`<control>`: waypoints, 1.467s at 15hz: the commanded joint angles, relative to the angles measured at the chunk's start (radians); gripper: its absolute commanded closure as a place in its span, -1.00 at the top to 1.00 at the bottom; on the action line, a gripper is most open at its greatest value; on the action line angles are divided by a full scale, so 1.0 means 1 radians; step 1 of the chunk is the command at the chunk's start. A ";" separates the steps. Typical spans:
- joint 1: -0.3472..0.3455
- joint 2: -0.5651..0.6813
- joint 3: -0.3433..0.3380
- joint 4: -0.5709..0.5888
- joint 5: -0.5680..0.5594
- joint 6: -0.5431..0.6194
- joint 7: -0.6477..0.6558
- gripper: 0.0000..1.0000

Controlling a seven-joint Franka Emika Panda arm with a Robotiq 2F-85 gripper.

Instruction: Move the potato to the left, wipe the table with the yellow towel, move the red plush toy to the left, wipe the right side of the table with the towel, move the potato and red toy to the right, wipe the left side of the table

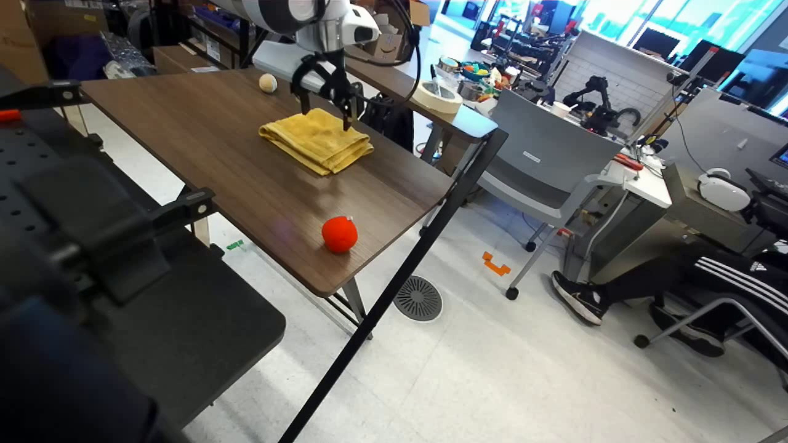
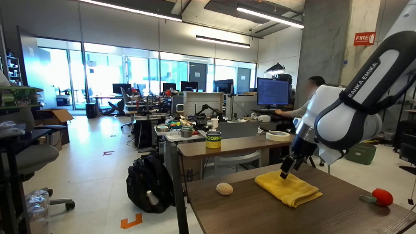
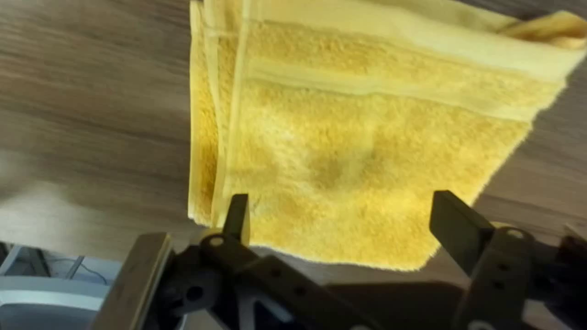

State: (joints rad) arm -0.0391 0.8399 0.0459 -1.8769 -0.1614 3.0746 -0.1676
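in the wrist view the fingers (image 3: 458,231) are released, spread wide apart low in the frame, over the folded yellow towel (image 3: 367,137); whether they touch it cannot be told. the towel lies flat on the worktop (image 1: 203,135). in an exterior view the potato (image 2: 224,188) rests left of the towel, at lower centre, and the red plush toy (image 2: 382,197) sits apart from both at lower right.
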 commanded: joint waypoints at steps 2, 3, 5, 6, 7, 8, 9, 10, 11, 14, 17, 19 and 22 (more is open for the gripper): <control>0.003 -0.228 0.012 -0.275 -0.009 0.193 0.000 1.00; 0.036 -0.248 -0.031 -0.291 0.003 0.202 0.021 1.00; 0.128 -0.293 -0.165 -0.322 0.041 0.180 0.069 1.00; 0.165 -0.317 -0.226 -0.344 0.058 0.166 0.091 1.00; 0.196 -0.334 -0.287 -0.358 0.072 0.139 0.108 1.00; 0.241 -0.341 -0.368 -0.373 0.077 0.117 0.125 1.00; 0.157 -0.289 -0.250 -0.316 0.051 0.155 0.087 1.00; 0.184 -0.301 -0.307 -0.331 0.052 0.145 0.100 1.00; 0.197 -0.309 -0.337 -0.343 0.052 0.141 0.107 1.00; 0.165 -0.318 -0.304 -0.346 0.040 0.076 0.091 1.00; 0.016 -0.334 -0.161 -0.360 0.007 -0.082 -0.016 1.00; -0.092 -0.327 -0.072 -0.359 0.016 -0.171 -0.118 1.00; -0.169 -0.307 -0.030 -0.348 0.020 -0.274 -0.230 1.00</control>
State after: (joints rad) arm -0.1400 0.5313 -0.0245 -2.2318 -0.1325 2.8761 -0.3078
